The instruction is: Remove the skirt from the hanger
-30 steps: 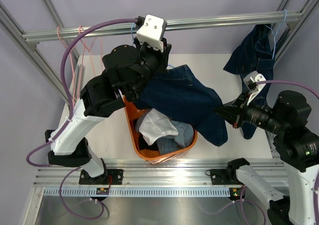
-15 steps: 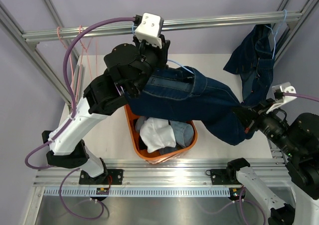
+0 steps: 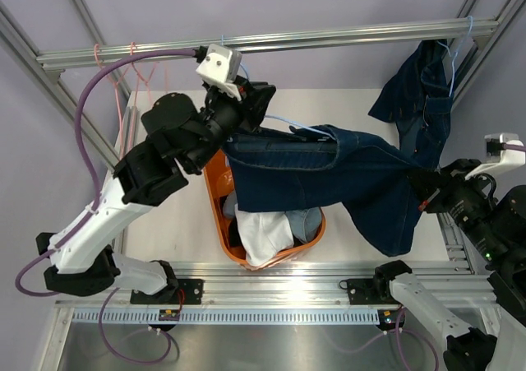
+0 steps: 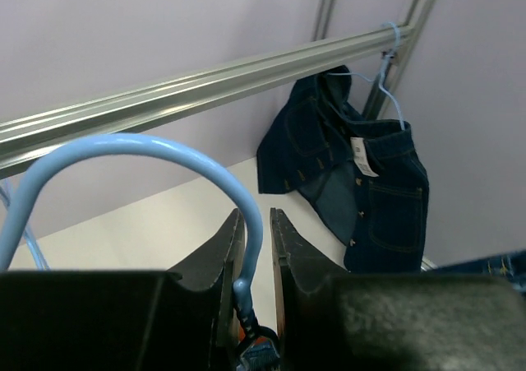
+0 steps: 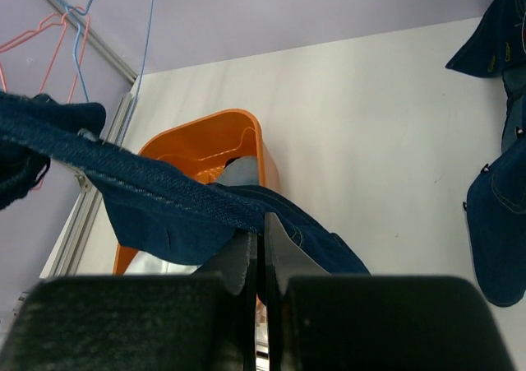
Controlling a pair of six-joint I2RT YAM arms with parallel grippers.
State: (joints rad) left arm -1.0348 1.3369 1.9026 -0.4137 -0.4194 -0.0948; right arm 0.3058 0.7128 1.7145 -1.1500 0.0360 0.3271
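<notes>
My left gripper [image 3: 257, 108] is shut on the hook of a light-blue wire hanger [image 4: 123, 153] that carries a dark navy denim garment [image 3: 329, 173]. My right gripper [image 3: 421, 192] is shut on that garment's far edge [image 5: 164, 198]. The cloth is stretched between the two above an orange basket [image 3: 215, 200]. Thin pink hangers [image 3: 100, 58] hang bare on the rail at the far left and also show in the right wrist view [image 5: 49, 30]. A patch of light-blue denim [image 3: 306, 221] lies in the basket; I cannot tell whether it is the skirt.
Another dark denim garment with buttons [image 3: 421, 99] hangs on a light-blue hanger from the rail's right end, also in the left wrist view [image 4: 362, 182]. A white cloth [image 3: 261, 235] spills over the basket's near rim. Metal frame posts stand on both sides.
My right gripper pulled the navy garment to the right, drawing it out taut. My left gripper barely moved with the hanger, and the garment stayed above the basket.
</notes>
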